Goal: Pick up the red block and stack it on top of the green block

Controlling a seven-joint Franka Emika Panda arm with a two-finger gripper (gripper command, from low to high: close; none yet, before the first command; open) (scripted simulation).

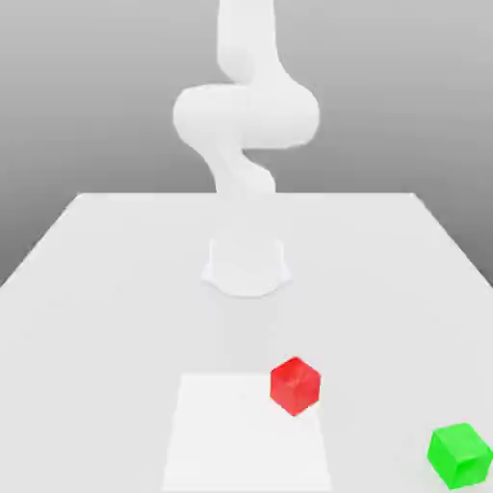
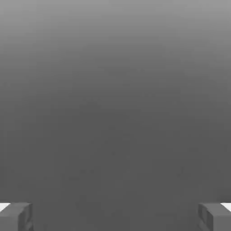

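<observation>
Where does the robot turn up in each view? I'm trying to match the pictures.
Exterior view: its arm is upper middle, the base standing on the table beyond the red block.
Hand view: its gripper is along one edge, jaws wide open at two corners.
Shared landmark: apparently just the plain grey backdrop.

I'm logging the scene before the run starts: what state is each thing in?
Pincer: open, nothing between its fingers.
Red block: on the table, over the white square's edge, ungrasped.
Green block: on the table, ungrasped, nothing stacked on it.
</observation>
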